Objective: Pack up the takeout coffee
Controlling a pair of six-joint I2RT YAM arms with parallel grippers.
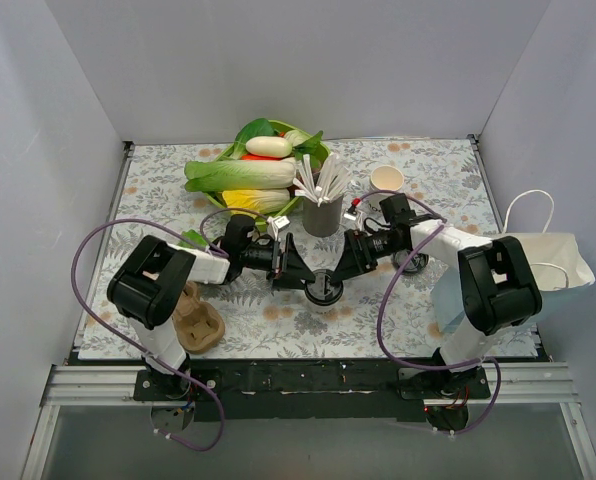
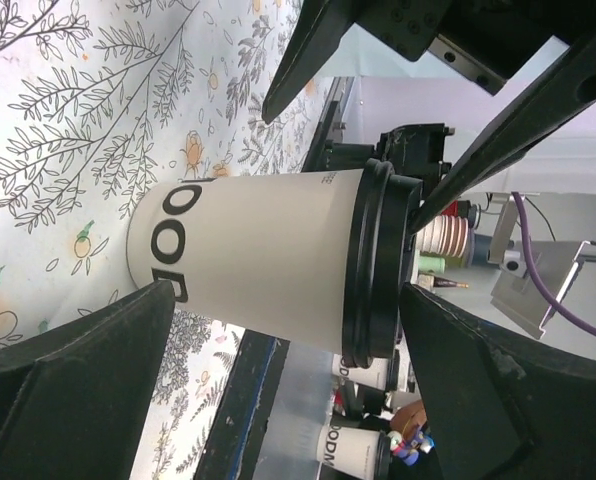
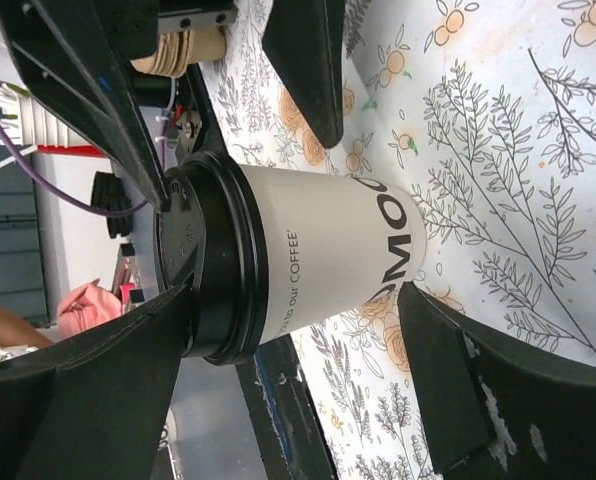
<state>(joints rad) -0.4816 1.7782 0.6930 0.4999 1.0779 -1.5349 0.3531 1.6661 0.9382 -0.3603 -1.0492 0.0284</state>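
Standing upright near the middle of the table, toward its near edge, the paper cup sits between both arms. The left gripper and right gripper gape wide, flanking it without pressing. It looks light and thin-walled, easily crushed; a gentle mid-wall hold just under the black lid seems safest.
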